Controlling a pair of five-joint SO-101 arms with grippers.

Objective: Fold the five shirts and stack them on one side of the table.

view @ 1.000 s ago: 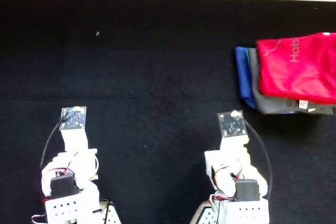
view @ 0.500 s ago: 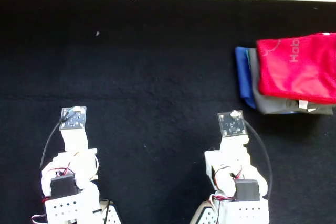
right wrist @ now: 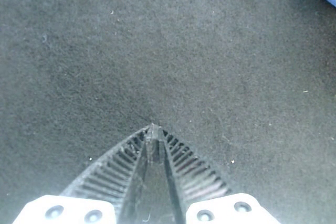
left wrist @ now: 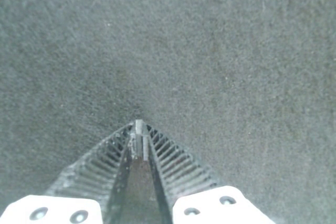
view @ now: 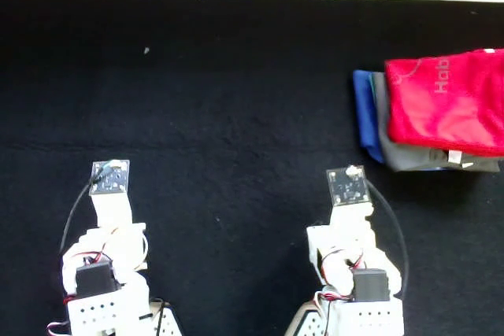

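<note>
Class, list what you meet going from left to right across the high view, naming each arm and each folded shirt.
White left arm → white right arm → blue folded shirt → grey folded shirt → red folded shirt on top.

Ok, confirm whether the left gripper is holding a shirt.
No, the left gripper is shut on nothing, over the black table.

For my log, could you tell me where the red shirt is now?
In the high view, the red shirt lies at the right edge of the table, on top of a grey shirt and a blue shirt.
</note>
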